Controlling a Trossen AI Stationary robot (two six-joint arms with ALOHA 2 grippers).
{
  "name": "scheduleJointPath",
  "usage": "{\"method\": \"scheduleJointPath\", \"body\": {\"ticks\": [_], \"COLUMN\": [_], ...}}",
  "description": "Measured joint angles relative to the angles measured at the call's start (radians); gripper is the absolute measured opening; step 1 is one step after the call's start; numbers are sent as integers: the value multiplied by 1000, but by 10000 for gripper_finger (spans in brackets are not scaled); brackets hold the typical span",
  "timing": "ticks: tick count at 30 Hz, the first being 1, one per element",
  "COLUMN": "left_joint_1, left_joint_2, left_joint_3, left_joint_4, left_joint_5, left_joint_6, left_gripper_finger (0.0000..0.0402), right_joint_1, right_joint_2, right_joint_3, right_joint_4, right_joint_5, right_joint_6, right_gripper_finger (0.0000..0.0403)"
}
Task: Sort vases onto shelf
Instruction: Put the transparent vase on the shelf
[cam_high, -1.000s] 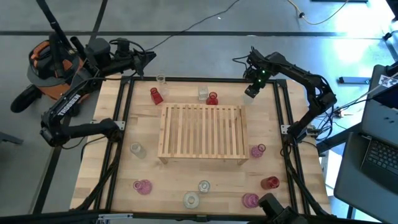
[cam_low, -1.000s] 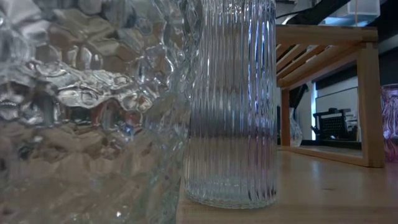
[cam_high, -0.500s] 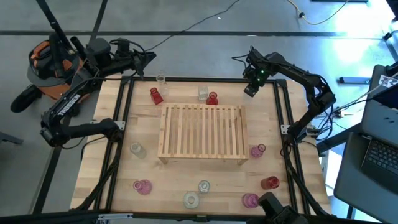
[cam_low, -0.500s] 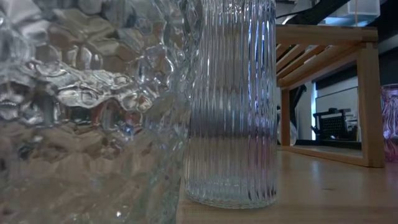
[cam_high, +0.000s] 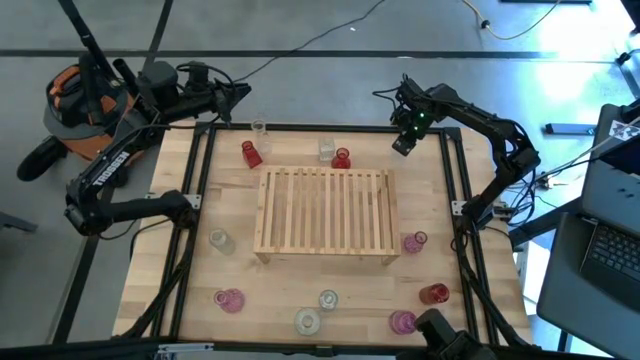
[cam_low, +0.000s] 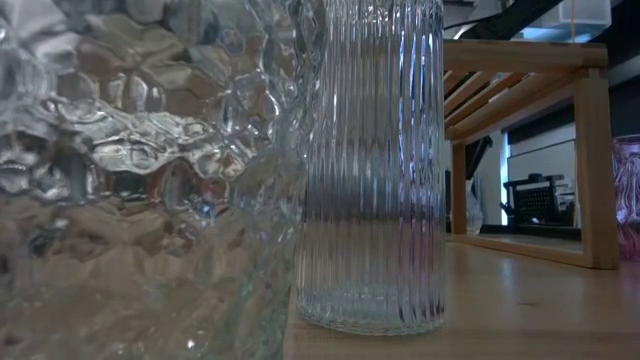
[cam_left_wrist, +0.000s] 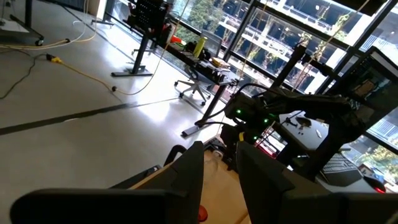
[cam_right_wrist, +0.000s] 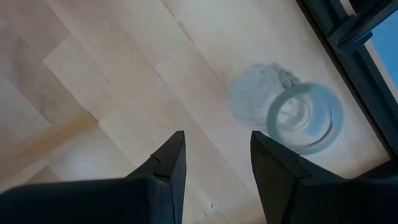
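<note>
From above, the right gripper (cam_high: 403, 147) hovers released beyond the bare shelf (cam_high: 325, 213); only its wrist camera reveals a clear vase (cam_right_wrist: 292, 114) on the desk (cam_right_wrist: 112, 93) beneath.

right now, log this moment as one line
right gripper: jaws open by clear vase | left gripper: waiting, far-left corner | shelf: no vases

1. We note the shelf (cam_high: 324, 212): pale wooden slats.
2. We see vases (cam_high: 251, 154) in red, pink and clear glass.
3. The near clear vase (cam_low: 372, 165) is vertically ribbed.
</note>
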Motion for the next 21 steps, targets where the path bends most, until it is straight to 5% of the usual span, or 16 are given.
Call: {"method": "scheduleJointPath", "body": {"ticks": [11,21], "left_joint_1": [0,0], "left_joint_2": [0,0], "left_joint_3": [0,0], "left_joint_4": [0,0], "left_joint_5": [-1,-2], "left_joint_6": [-2,-7], "left_gripper_finger": [90,90], "right_joint_1": [0,-73], "right_joint_2": [-34,-69], "right_joint_3": [0,1], "right_joint_4": [101,114], "right_joint_5": [-8,130], "right_joint_6": [-3,66], "right_gripper_finger": [131,131]}}
